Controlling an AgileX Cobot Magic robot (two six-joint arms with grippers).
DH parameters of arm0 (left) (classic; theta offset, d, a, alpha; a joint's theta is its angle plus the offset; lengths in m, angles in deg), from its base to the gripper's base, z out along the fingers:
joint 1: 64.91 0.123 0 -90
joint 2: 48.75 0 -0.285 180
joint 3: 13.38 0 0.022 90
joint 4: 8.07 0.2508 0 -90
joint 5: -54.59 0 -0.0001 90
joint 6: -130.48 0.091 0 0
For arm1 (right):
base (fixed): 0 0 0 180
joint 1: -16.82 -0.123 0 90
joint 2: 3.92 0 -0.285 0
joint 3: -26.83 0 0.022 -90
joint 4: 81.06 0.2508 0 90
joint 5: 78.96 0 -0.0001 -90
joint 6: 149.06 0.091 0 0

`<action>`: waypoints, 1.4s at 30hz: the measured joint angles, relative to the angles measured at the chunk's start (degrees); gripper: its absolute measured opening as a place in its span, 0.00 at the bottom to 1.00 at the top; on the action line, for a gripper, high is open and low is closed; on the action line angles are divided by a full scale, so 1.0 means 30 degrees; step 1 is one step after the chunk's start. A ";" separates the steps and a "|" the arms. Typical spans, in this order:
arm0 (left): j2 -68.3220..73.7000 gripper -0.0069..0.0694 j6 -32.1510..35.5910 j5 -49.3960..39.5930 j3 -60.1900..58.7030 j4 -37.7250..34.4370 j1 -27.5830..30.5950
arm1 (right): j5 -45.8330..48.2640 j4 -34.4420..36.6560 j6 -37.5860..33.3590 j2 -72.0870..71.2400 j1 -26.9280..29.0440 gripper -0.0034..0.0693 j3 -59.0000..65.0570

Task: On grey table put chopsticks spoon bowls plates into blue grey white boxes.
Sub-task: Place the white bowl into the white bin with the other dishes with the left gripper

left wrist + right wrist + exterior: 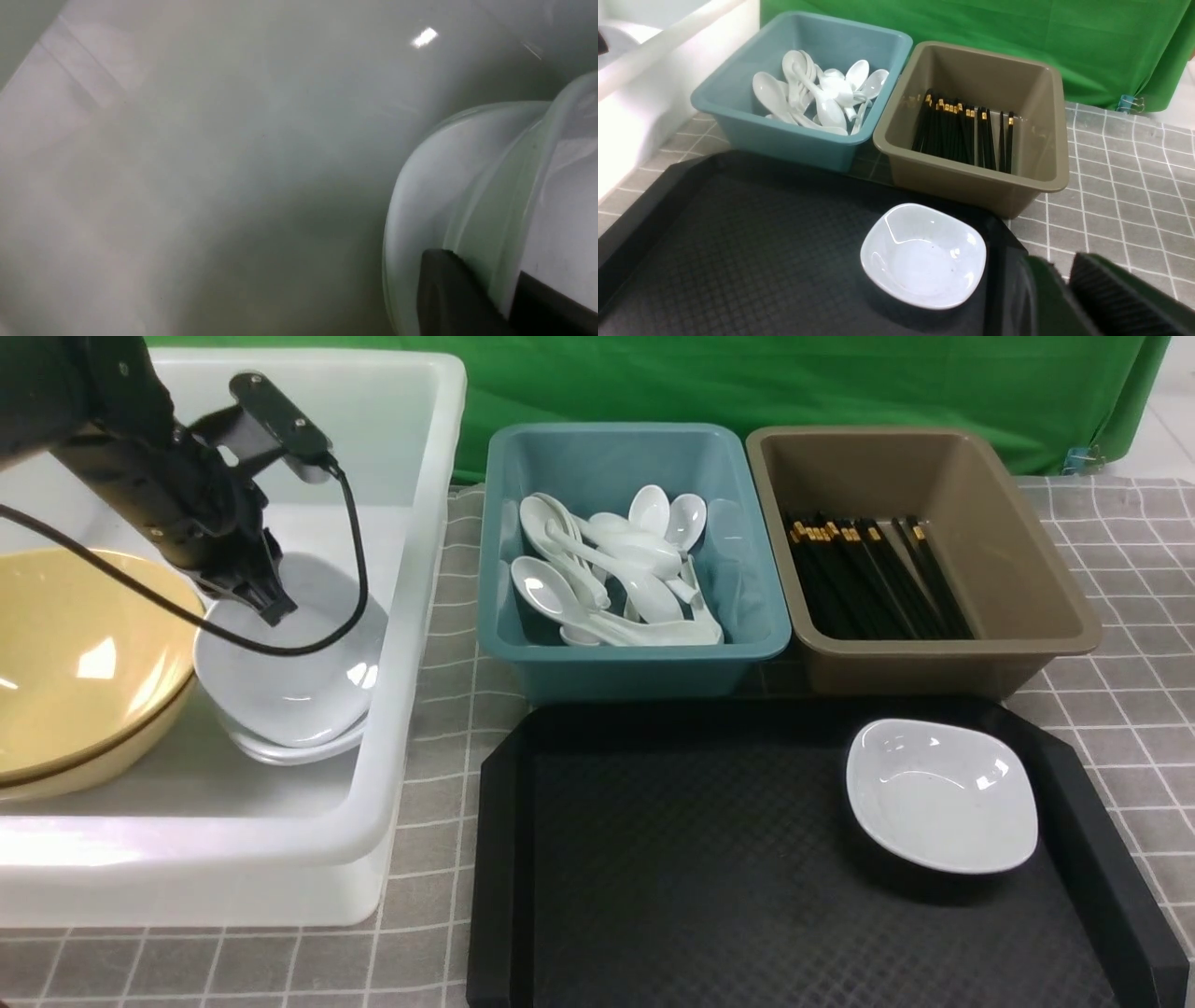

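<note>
Left gripper (276, 610) was down in the white box (411, 616), fingers (444, 289) either side of the rim of the top white dish (308, 686) on the stack, next to the yellow bowls (84, 653). Honestly couldn't tell if it was clamped or just loose around it. Right gripper (1064, 267) hung at the black tray (700, 877) edge, fingers nearly together, nothing in them. One last white dish (941, 795) sat on the tray. Spoons (607, 569) were in the blue box (504, 639), chopsticks (868, 579) in the grey box (1074, 616).
</note>
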State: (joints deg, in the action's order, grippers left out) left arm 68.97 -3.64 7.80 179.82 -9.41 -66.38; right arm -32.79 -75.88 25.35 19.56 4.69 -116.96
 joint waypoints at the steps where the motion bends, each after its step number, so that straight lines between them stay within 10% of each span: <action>1: 0.0026 0.12 0.0000 0.0025 0.0023 -0.0075 0.0000 | -0.0019 0.0000 0.0000 0.0000 0.0000 0.19 0.0000; 27: 0.0690 0.81 0.0136 0.3115 0.0023 -0.4629 0.0123 | -0.0882 0.0000 0.0003 0.0000 0.0000 0.21 0.0000; 33: 0.0690 0.78 0.0141 0.3225 0.0023 -0.3904 0.0123 | -0.0882 0.0000 0.0003 0.0000 0.0000 0.21 0.0000; 42: 0.0993 0.26 0.0208 0.1950 0.0023 -0.2657 0.0123 | -0.0936 0.0000 0.0003 0.0000 0.0000 0.22 0.0000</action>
State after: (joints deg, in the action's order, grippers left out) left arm 71.95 -3.02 13.65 179.89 -17.38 -66.02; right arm -35.60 -75.88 25.36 19.56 4.69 -116.96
